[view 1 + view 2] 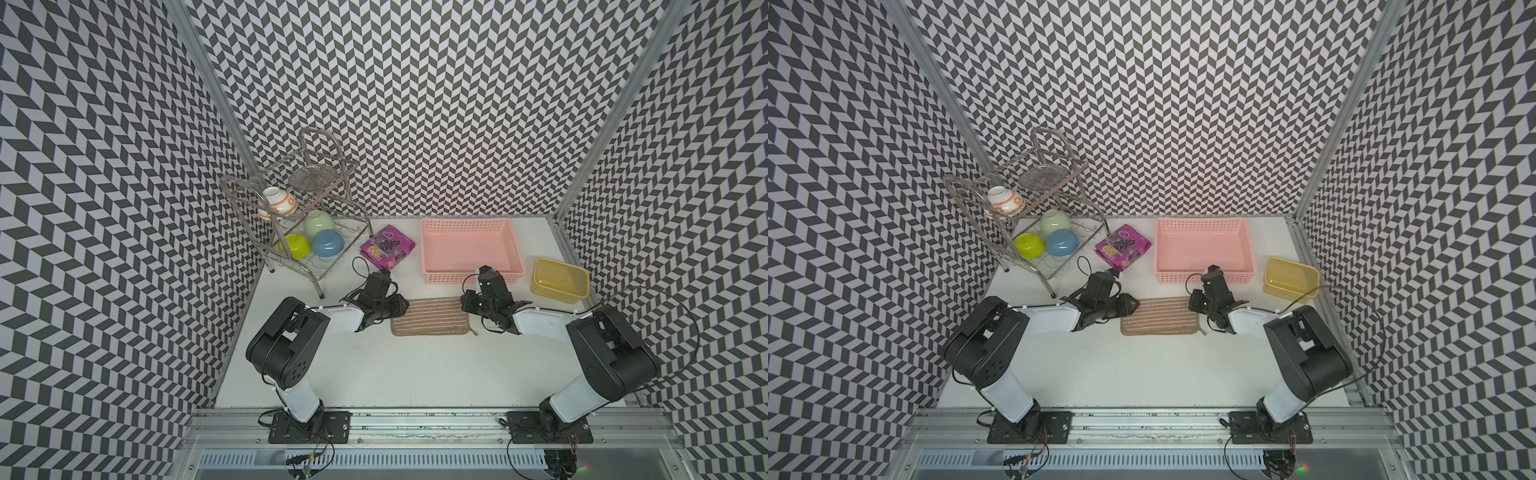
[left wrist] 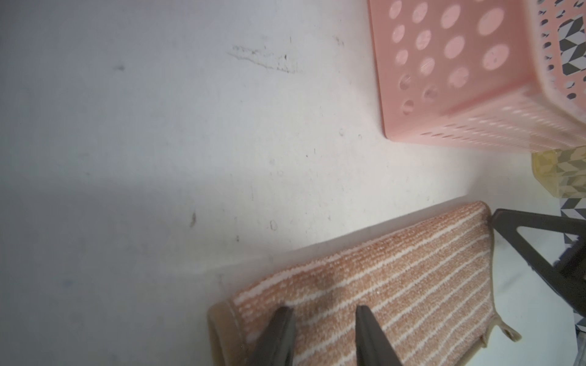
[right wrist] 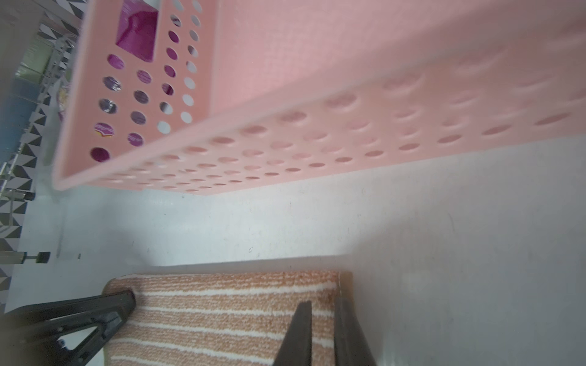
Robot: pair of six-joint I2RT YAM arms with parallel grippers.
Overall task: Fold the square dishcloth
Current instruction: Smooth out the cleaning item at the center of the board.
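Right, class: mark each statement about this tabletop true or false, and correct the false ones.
1. The dishcloth lies on the table, with the left tool at one end and the right tool at the other. True.
2. The purple packet is inside the pink basket. False: it lies on the table beside the basket.
3. The left tool's jaws stand apart over the dishcloth. True.
4. The blue bowl sits on the top shelf of the rack. False: it is on the lower shelf, next to the yellow-green bowl.
5. The yellow tub stands on the table beside the pink basket. True.
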